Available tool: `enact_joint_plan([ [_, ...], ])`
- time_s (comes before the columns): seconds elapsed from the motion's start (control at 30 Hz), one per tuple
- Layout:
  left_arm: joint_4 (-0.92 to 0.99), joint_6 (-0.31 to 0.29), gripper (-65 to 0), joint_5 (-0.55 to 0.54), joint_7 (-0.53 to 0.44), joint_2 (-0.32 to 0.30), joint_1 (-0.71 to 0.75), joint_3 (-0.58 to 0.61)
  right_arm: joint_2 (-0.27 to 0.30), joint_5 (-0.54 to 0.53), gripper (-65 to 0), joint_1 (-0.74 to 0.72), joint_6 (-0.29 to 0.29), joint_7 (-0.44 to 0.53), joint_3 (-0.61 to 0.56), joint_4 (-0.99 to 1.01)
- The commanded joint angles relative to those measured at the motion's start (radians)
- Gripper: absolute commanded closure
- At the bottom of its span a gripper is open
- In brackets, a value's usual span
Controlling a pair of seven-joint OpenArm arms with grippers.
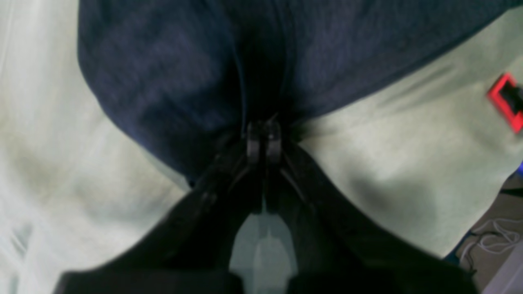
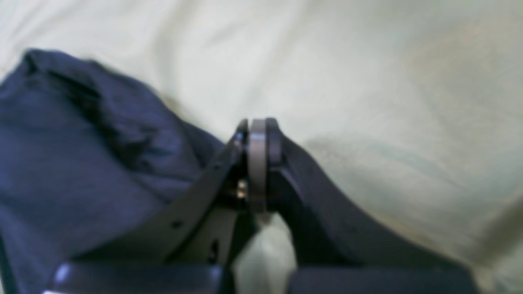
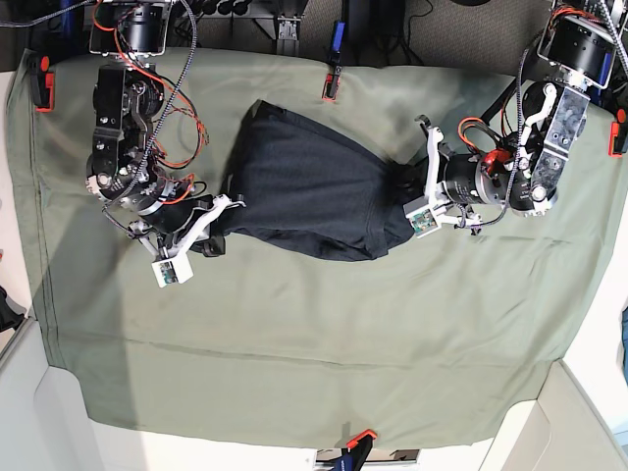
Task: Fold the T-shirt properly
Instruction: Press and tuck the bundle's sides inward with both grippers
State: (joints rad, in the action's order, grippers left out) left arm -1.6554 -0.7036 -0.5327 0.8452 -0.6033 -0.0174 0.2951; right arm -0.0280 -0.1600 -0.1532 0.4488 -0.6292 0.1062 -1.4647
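My left claw (image 3: 410,211) pinches the shirt (image 3: 309,186) at its three o'clock end; my right claw (image 3: 218,231), closed, sits at nine, beside it.

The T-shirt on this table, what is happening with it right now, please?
A two-armed robot is working on the dark T-shirt, which lies bunched on a pale green cloth. The left gripper is shut on one end of the shirt. The right gripper is shut at the opposite end, next to the fabric; whether it pinches any is unclear. The shirt is not folded yet.
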Motion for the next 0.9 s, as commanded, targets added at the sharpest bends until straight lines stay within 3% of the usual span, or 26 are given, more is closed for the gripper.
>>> enact_joint_plan([
  [0.0, -0.012, 0.005, 0.0, -0.005, -0.012, -0.019, -0.019, -0.008, 0.001, 0.001, 0.0, -0.026, 0.004, 0.037, -0.002, 0.011],
  [0.07, -0.012, 0.005, 0.0, -0.005, -0.012, -0.029, -0.019, -0.008, 0.000, 0.002, 0.0, -0.042, 0.006, 0.054, -0.002, 0.064],
  [0.3, 0.013, 0.005, 0.0, 0.029, -0.074, -0.031, -0.019, -0.008, 0.004, -0.027, 0.0, -0.054, 0.105, 0.045, -0.057, 0.107],
  [0.53, 0.171, 0.005, 0.0, 0.029, -0.098, -0.026, -0.050, -0.008, 0.068, -0.036, 0.0, -0.051, 0.105, 0.000, -0.206, 0.105],
  [0.73, 0.301, 0.005, 0.0, 0.029, -0.131, -0.017, -0.130, -0.008, 0.127, -0.081, 0.0, 0.047, 0.098, -0.008, -0.219, -0.005],
  [0.87, 0.364, 0.005, 0.0, 0.028, -0.131, 0.031, -0.194, -0.008, 0.147, -0.112, 0.0, 0.128, 0.098, -0.012, -0.219, -0.117],
])
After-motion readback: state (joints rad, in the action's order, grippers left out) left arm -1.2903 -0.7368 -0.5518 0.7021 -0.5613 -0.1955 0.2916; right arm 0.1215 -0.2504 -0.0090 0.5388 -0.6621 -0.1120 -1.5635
